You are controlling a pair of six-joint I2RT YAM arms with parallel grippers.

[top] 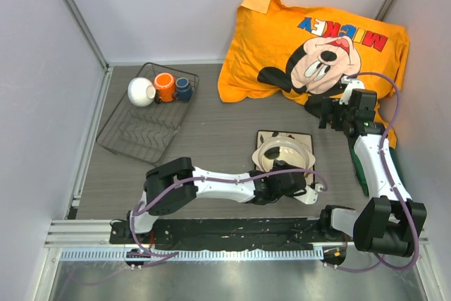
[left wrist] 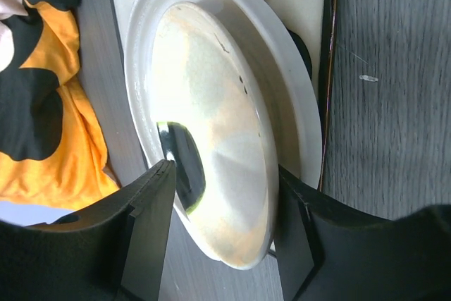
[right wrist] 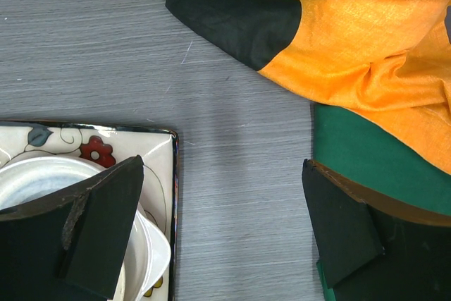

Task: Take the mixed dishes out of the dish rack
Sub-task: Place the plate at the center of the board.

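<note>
The large cream bowl [top: 280, 151] sits on the square flowered plate [top: 266, 137] in the middle of the table. My left gripper [top: 301, 187] is at the bowl's near rim. In the left wrist view a smaller cream dish with a dark patch is held between its part-open fingers [left wrist: 151, 223], tilted over the large bowl. The dish rack [top: 141, 139] at the back left holds a small white bowl [top: 141, 91], an orange mug [top: 165, 87] and a dark-blue cup [top: 184, 89]. My right gripper [right wrist: 225, 223] hangs open over bare table right of the plate [right wrist: 158, 153].
An orange Mickey pillow [top: 310, 47] fills the back right, close to my right gripper [top: 328, 114]. A green flat thing [right wrist: 373, 160] lies under its edge along the right wall. Walls enclose the table on the left, back and right.
</note>
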